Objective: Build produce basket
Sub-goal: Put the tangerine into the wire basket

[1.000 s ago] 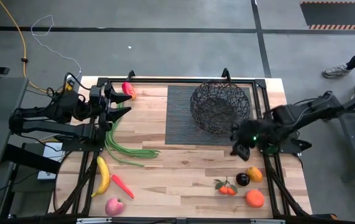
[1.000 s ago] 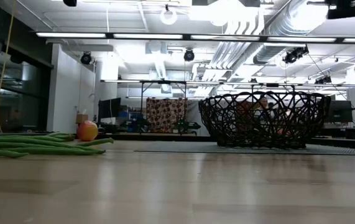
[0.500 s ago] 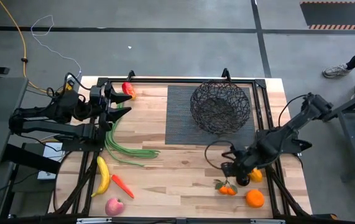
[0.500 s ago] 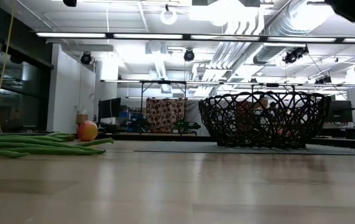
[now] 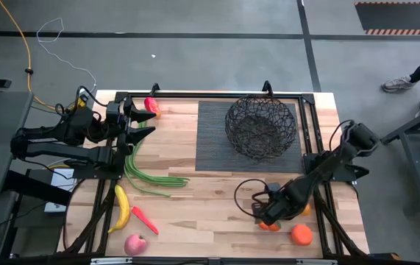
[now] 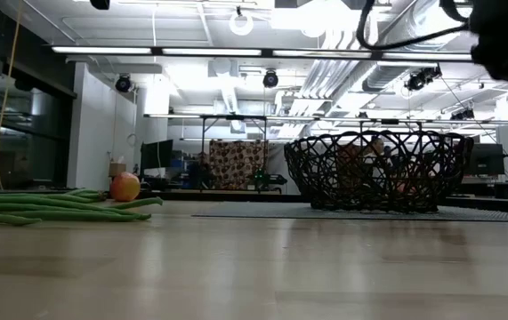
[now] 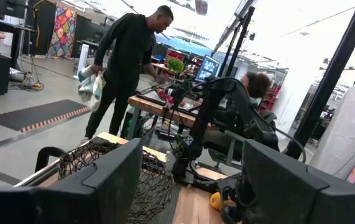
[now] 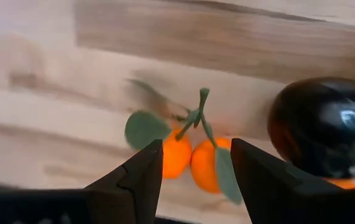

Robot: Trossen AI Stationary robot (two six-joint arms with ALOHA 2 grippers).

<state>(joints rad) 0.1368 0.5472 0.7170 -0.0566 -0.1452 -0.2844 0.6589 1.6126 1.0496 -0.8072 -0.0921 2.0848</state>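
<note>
Glossy round oranges [image 8: 193, 160], leafy green stems

1. The right claw [image 8: 196, 168] hangs close above the pale wooden surface [image 8: 71, 93], its two dark fingers [image 8: 137, 186] apart.
2. In the gap between the fingers lie two small orange fruits [image 8: 193, 158], touching each other and joined by a green stem with leaves [image 8: 143, 127].
3. A dark round fruit [image 8: 323, 127], glossy and almost black, sits just beside the orange pair.
4. A sliver of something orange [image 8: 345, 183] shows under the dark fruit's edge; what it is cannot be told.
</note>
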